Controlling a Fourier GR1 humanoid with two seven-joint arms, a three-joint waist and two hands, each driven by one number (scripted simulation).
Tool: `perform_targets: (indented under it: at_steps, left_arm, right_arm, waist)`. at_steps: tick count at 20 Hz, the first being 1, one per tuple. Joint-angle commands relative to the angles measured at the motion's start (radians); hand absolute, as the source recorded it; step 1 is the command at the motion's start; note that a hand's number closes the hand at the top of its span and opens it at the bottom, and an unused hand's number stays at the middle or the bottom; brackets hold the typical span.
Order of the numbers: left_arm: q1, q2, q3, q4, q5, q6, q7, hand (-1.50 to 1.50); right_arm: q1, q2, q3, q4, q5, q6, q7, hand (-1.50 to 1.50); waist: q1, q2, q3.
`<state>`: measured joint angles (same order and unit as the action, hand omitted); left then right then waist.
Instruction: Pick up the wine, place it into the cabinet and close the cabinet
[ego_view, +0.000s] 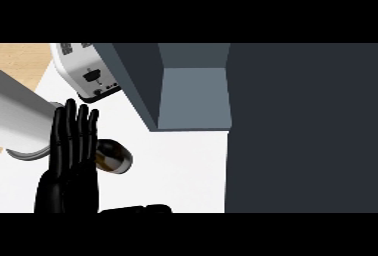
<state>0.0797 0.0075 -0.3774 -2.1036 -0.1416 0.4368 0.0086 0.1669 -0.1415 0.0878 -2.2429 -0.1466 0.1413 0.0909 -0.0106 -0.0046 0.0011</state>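
Wine bottle (113, 156): standing on the white counter (177, 170), just right of the left hand (68, 165), whose fingers are straight and raised. Right hand (140, 209): out of view, finger state cannot be told. Toaster (87, 70) stands beyond; the cabinet (193, 95) is open with its dark door (303, 130) at right, bare counter between.

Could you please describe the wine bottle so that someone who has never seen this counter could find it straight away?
Start at the open grey cabinet at the top middle, then go down and left across the white counter. The wine bottle stands there just right of the upright left hand. Unlike the white toaster above, it is small, round and dark, with a tan patch.
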Motion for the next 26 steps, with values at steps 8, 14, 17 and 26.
perform_targets:
  at_steps: [8,14,17,26]
  left_arm:
    - [-0.124,-0.007,-0.366,-0.022,-0.235,0.386,0.224,-1.50]
    - [-0.227,-0.008,-0.351,0.012,-0.290,0.439,0.317,-1.50]
    - [-0.228,-0.008,-0.345,-0.027,-0.320,0.458,0.377,-1.50]
    - [-0.125,0.019,-0.357,-0.191,-0.497,0.420,0.529,-1.50]
  right_arm:
    - [-0.014,-0.049,-0.061,-0.214,-0.160,0.005,0.264,-1.50]
    - [0.016,-0.013,0.007,-0.303,-0.076,-0.023,0.315,-1.50]
    - [-0.074,0.008,0.043,-0.255,-0.035,-0.064,0.356,-1.50]
    - [-0.146,-0.016,0.007,-0.269,-0.052,-0.086,0.433,-1.50]
  waist:
    - [0.009,0.002,0.000]
    - [0.005,0.002,-0.001]
    - [0.011,0.002,-0.001]
    - [0.014,0.002,-0.001]
